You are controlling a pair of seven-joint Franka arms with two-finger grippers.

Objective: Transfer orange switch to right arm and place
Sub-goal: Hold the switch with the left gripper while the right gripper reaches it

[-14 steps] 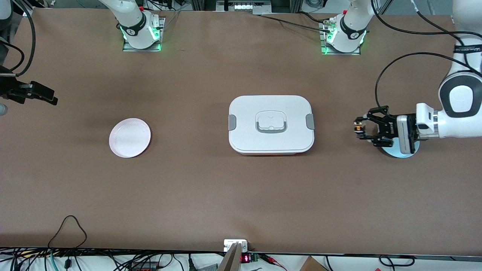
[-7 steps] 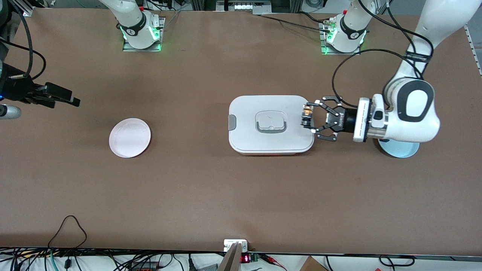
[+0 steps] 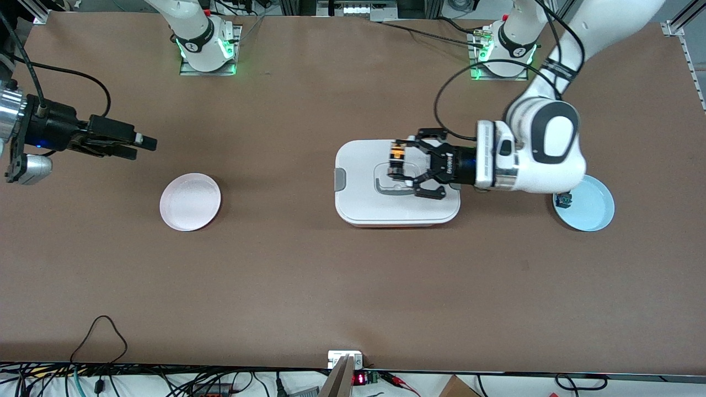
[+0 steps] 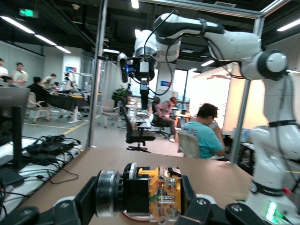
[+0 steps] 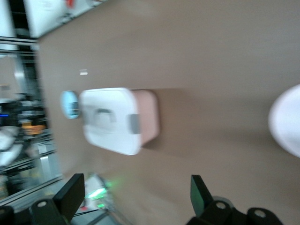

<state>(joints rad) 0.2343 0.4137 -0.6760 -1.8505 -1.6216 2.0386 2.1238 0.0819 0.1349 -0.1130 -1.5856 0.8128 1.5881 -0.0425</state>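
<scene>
Switch (image 3: 395, 152) clamped in our left gripper (image 3: 398, 165), we're holding it over the lunchbox (image 3: 358, 204) for our spread-fingered right gripper (image 3: 144, 142) to take.

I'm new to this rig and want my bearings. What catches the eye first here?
The left gripper hangs over the white lidded box at the table's middle, jaws shut on the orange switch. The right gripper hovers open near the pink plate, toward the right arm's end. A blue plate with a small part sits at the left arm's end.
</scene>
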